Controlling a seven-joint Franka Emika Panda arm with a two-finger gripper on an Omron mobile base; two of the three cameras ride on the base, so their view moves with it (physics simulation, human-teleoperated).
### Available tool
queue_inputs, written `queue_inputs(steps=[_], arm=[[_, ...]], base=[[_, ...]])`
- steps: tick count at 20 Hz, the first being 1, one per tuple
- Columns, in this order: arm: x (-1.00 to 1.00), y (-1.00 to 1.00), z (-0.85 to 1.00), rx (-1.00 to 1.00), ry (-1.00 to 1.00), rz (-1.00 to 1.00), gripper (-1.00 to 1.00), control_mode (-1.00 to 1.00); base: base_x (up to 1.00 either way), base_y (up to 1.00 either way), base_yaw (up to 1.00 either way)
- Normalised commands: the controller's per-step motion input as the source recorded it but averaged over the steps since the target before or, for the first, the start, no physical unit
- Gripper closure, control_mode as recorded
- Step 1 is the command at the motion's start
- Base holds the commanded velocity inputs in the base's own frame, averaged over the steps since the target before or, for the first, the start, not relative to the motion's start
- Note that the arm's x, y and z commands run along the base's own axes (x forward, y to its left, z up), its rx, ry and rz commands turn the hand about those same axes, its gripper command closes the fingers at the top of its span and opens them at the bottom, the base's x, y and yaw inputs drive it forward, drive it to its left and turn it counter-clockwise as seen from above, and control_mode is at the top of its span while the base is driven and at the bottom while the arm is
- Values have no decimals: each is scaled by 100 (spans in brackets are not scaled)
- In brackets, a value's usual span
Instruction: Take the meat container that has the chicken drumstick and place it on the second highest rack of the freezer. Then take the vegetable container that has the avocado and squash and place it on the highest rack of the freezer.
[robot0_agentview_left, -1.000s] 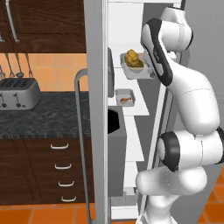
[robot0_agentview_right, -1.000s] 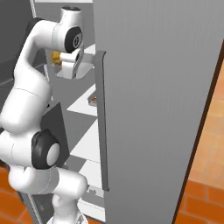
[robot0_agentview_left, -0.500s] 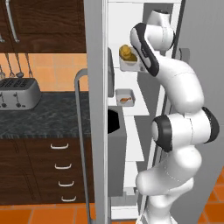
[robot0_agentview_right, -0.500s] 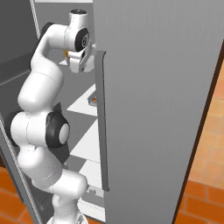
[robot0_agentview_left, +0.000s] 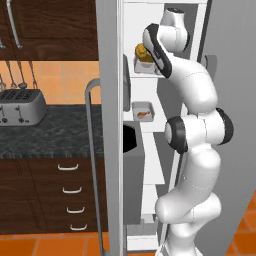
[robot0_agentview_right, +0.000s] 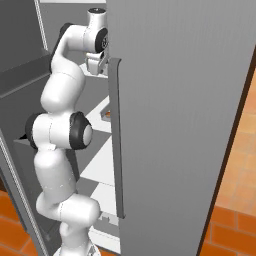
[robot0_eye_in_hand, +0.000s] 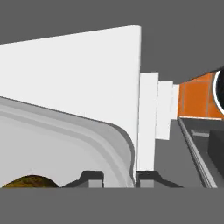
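The white vegetable container (robot0_agentview_left: 144, 64) with yellow squash (robot0_agentview_left: 141, 51) is high in the freezer, level with the top rack (robot0_agentview_left: 145, 75). My gripper (robot0_agentview_left: 154, 62) is shut on its right rim. In the hand view the rim (robot0_eye_in_hand: 116, 140) runs between my fingertips (robot0_eye_in_hand: 91, 178), and a brownish-yellow piece of the contents (robot0_eye_in_hand: 28, 181) shows at the lower left. I cannot tell whether the container rests on the rack. One rack lower sits the meat container (robot0_agentview_left: 142, 111), also seen as the meat container (robot0_agentview_right: 106, 115).
The open freezer door (robot0_agentview_left: 109, 125) with its long handle (robot0_agentview_left: 92, 150) stands to the left of my arm. The other grey door (robot0_agentview_right: 180, 125) is close on the right. A toaster (robot0_agentview_left: 20, 107) sits on the dark counter (robot0_agentview_left: 55, 135), with drawers below.
My arm has lifted the vegetable container and carried it deeper into the freezer, up to the top rack. The meat container has stayed on the rack below.
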Motion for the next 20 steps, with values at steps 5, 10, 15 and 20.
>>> queue_inputs(steps=[5,10,15,20], arm=[[64,-14,-33,0,-9,0,100,-100],[24,0,-45,-2,-14,1,100,-100],[41,0,-33,-1,-10,0,100,-100],[18,2,-4,0,-1,-1,100,-100]], base=[[0,0,0],[0,0,0],[0,0,0],[0,0,0]])
